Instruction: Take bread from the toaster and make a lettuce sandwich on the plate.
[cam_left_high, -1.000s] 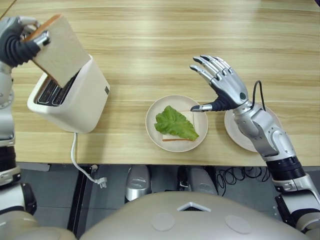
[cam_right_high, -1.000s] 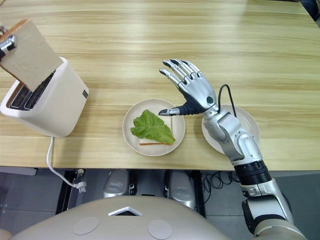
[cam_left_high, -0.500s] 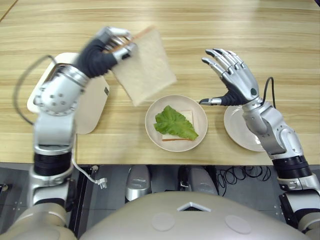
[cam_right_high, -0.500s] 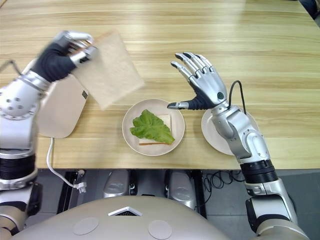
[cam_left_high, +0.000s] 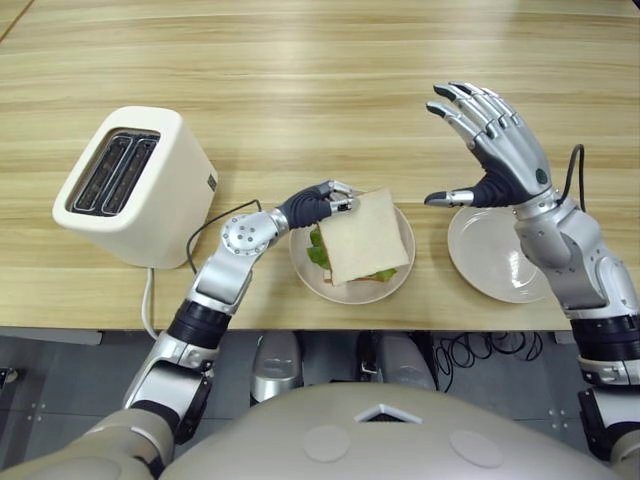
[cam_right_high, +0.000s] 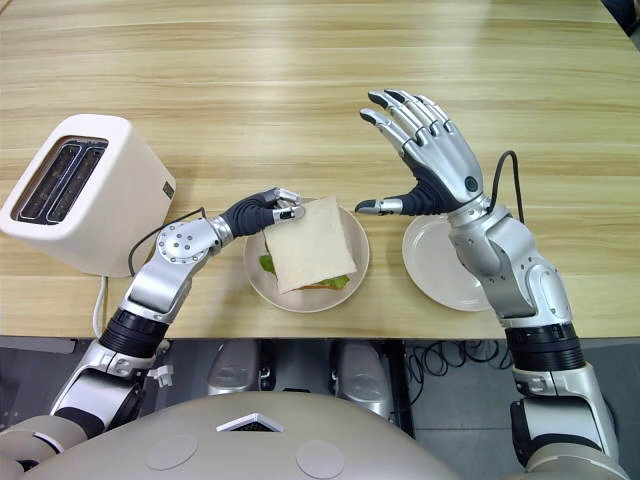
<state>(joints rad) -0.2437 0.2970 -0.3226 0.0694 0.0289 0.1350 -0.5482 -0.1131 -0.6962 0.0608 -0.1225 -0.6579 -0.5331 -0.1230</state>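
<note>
Left hand (cam_left_high: 312, 207), fingers (cam_left_high: 338, 190) clamped on the corner of a bread slice (cam_left_high: 368, 235) lying just right of them, atop lettuce (cam_right_high: 266, 264) on the plate (cam_left_high: 396, 280). Right hand (cam_left_high: 500, 155) hovers, fingers spread apart.

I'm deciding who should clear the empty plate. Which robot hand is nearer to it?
Right. The right robot hand is open by the far edge of the empty plate; the left robot hand grips the bread slice at the sandwich plate, farther left.
</note>
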